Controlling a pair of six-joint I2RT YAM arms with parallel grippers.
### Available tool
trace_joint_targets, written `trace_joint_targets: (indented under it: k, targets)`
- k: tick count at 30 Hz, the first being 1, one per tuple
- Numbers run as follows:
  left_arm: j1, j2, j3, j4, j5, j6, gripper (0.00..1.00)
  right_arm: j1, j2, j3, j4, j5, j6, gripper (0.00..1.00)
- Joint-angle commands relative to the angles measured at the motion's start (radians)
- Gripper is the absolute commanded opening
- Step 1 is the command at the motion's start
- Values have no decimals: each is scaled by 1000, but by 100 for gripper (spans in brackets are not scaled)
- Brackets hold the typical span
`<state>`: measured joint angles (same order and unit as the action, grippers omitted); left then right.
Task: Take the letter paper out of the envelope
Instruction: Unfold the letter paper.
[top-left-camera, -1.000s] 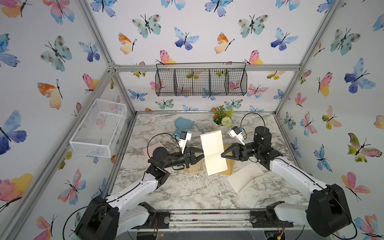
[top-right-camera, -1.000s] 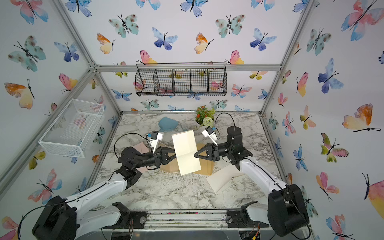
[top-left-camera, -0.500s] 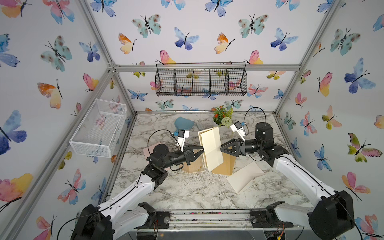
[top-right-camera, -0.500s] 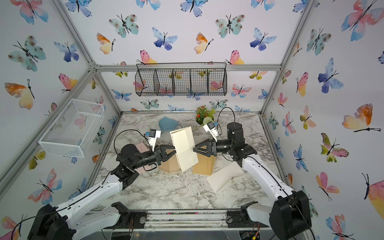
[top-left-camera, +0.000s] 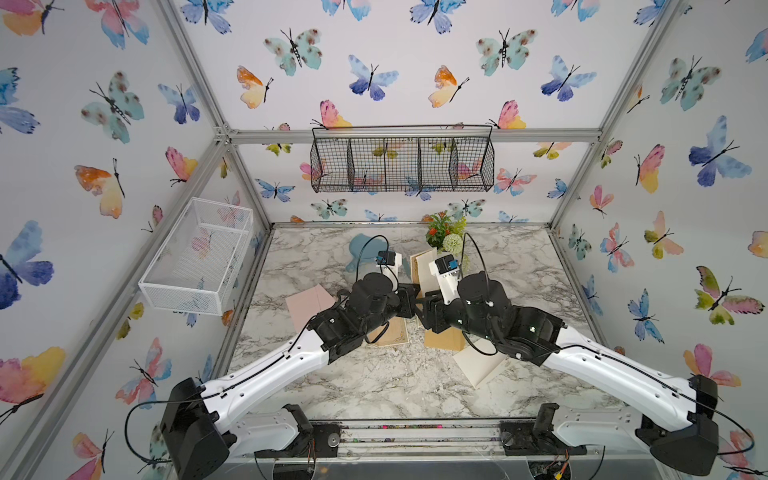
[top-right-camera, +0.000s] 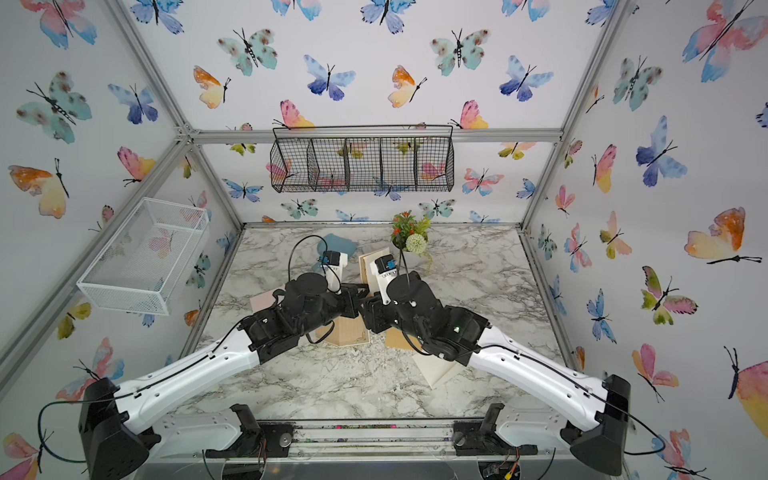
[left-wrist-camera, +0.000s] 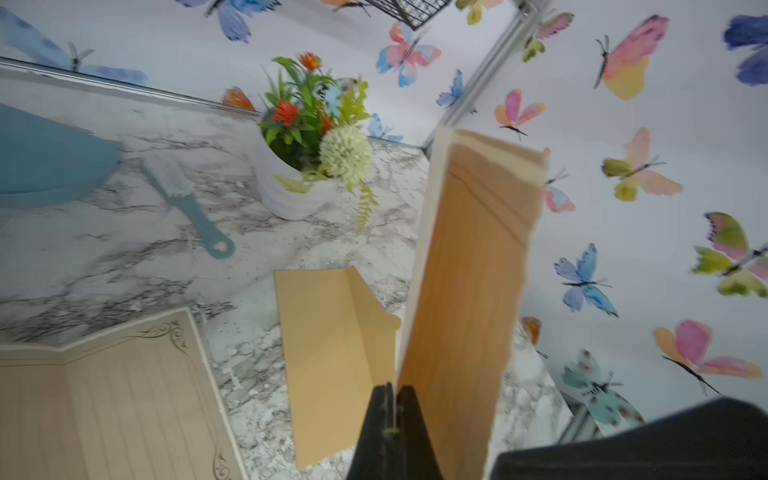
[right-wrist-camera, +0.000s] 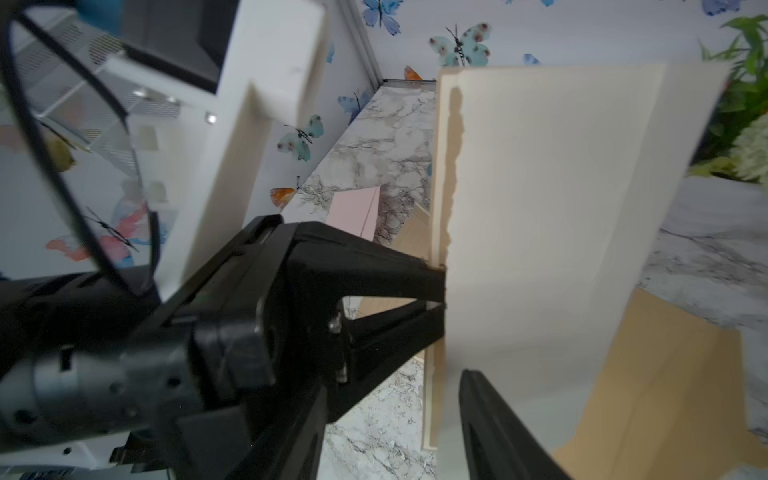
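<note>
A folded cream letter paper with a ragged torn edge stands upright above the table's middle. My left gripper (left-wrist-camera: 390, 390) is shut on its lower edge, and its fingers (right-wrist-camera: 415, 282) pinch it right at the ragged side. A narrow cream strip (right-wrist-camera: 436, 166) shows past that torn edge. My right gripper (right-wrist-camera: 395, 399) is open, with the letter paper's near edge standing in the gap between its fingers. In both top views the two grippers meet tip to tip, left (top-left-camera: 415, 297) and right (top-left-camera: 426, 305).
On the marble table lie a lined ornamented sheet (left-wrist-camera: 104, 395), a brown envelope (left-wrist-camera: 332, 353), a pink envelope (top-left-camera: 309, 305) and a cream one (top-left-camera: 478, 361). A flower pot (top-left-camera: 446, 237), a blue dustpan (top-left-camera: 361, 249) and a brush (left-wrist-camera: 187, 203) stand behind. A white basket (top-left-camera: 199, 257) hangs left.
My right gripper has opened and let go of the cream letter paper. Both wrists have turned and closed in on each other, and the letter paper has turned more edge-on to the top views.
</note>
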<state>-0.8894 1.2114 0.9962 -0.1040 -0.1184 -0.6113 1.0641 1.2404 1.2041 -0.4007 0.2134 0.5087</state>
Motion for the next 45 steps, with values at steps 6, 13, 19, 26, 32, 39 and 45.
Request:
trace_joint_targets:
  k: [6, 13, 19, 26, 32, 39, 45]
  targets:
    - [-20, -68, -21, -50, -175, 16, 0, 42, 40, 5, -84, 358, 35, 53]
    - [-20, -141, -89, 39, -137, 20, 0, 42, -15, -63, -30, 350, 17, 43]
    - [-17, -170, -106, 71, -55, 17, 0, 40, -43, -99, 50, 283, -35, 40]
    - [-17, -165, -95, 24, -118, 31, 0, 39, -53, -49, 27, 187, -22, 54]
    - [-13, -139, -86, 28, -115, 33, 0, 39, 21, 4, 14, 83, -15, 62]
    - [-13, -173, -89, 18, -106, 34, 0, 39, 52, -1, 8, 150, -10, 63]
    - [-13, -223, -113, 59, -37, 31, 0, 6, 49, -14, -9, 184, -26, 54]
